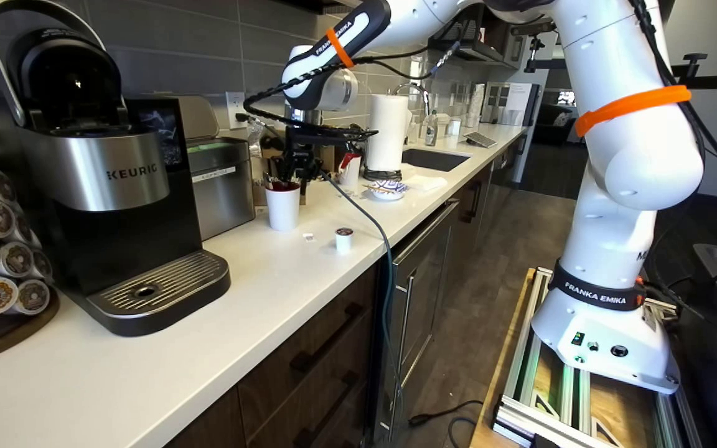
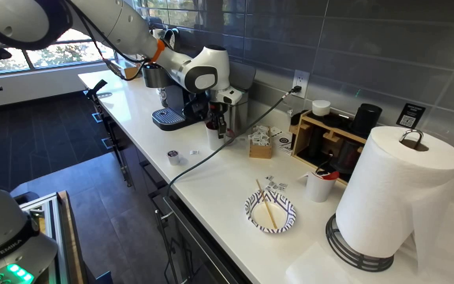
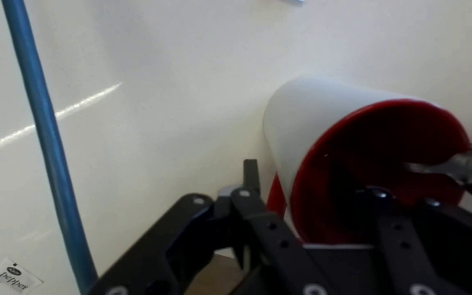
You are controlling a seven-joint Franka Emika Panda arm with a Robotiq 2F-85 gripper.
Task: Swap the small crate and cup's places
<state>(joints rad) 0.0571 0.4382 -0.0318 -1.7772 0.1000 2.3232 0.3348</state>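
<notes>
Straddling the thin wall of the cup (image 3: 314,106), my gripper (image 3: 296,168) has its slim, matte black fingers (image 3: 251,176) parted, one down in the glossy red hollow, one outside along the smooth white flank. Whether either pad touches the wall I cannot tell. Something clear and shiny, too blurred to name, pokes into the round mouth beside my inner finger.

In both exterior views the cup stands upright on the counter (image 1: 259,305), a slick white slab that throws back the light. Near the cup but apart from it, on the way towards the soft white paper towel roll (image 2: 392,189), sits the small crate (image 2: 260,152), boxy, of light wood, heaped with little paper packets (image 2: 259,137). A smooth, round blue cable (image 3: 49,139) runs well apart from the cup in my wrist view.

A small pod (image 2: 173,158), white with a dark round top, stands near the cup too. Further along lies a bowl (image 2: 288,215), its flared rim patterned in blue, a thin wooden stick (image 2: 267,207) resting across it. The coffee machine (image 1: 116,183) shows brushed metal above a ridged drip tray (image 1: 165,280).
</notes>
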